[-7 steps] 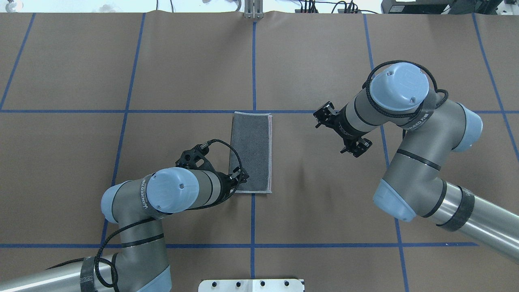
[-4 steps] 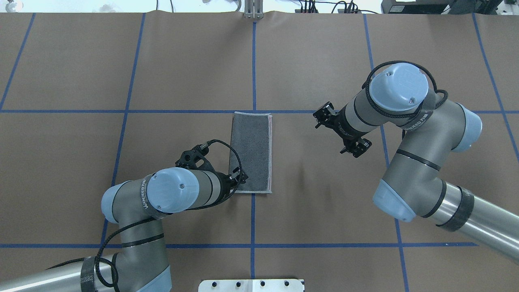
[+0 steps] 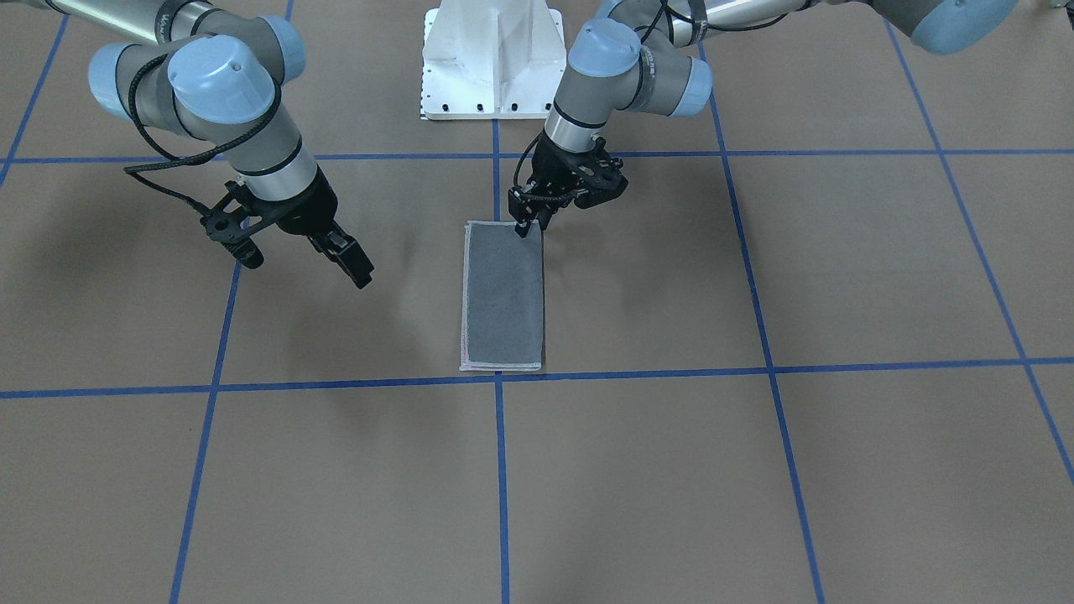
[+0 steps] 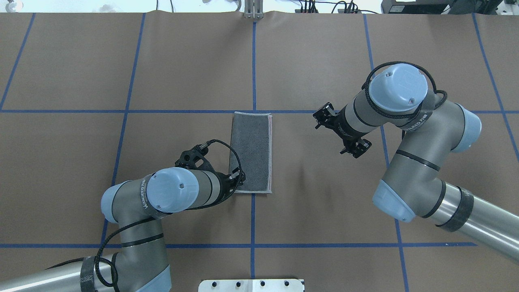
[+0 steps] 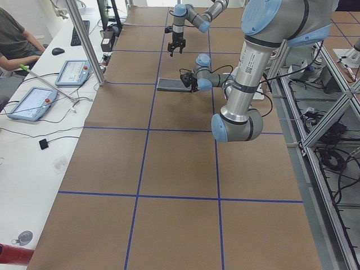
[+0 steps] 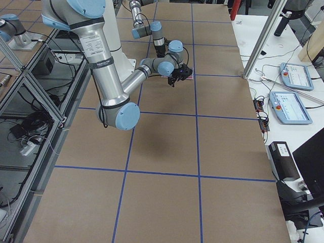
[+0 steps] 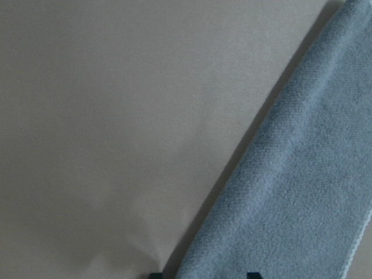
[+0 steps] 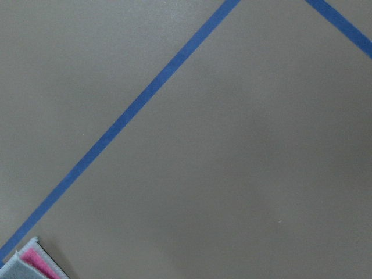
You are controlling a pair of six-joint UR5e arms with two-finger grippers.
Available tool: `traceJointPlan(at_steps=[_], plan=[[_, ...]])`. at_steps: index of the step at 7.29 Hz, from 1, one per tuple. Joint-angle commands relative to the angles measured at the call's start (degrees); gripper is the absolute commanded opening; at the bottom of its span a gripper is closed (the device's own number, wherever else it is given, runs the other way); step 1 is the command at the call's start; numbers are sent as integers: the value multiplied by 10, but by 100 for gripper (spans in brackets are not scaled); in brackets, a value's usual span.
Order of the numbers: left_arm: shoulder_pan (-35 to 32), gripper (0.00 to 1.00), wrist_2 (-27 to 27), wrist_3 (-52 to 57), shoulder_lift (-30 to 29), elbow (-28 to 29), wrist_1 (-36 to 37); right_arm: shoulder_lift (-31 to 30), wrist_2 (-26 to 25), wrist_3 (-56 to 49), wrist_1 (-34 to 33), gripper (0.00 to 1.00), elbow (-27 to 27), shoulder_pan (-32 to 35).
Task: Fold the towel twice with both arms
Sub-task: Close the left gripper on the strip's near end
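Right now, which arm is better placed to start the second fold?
Left. The left gripper is at the towel's corner nearest the robot; the right gripper hangs over the table, apart from it.

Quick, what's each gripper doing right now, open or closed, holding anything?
Left gripper: open, fingertips astride the towel at its corner, not clamped.
Right gripper: wide open, holding nothing.

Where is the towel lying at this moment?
In the overhead view the towel lies mid-table, a narrow grey strip over the central blue line, with the left gripper at its near-left corner.
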Motion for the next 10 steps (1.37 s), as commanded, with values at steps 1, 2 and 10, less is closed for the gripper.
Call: traceJointPlan(at_steps=[1,2,10], plan=[[0,30,-1,0,0,-3,0,1,0,0,0,100,0,-1],[-1,23,-2,0,0,-5,1,1,0,0,0,100,-1,-1],[0,38,-2,0,6,-6,4,7,0,5,-2,100,2,-2]])
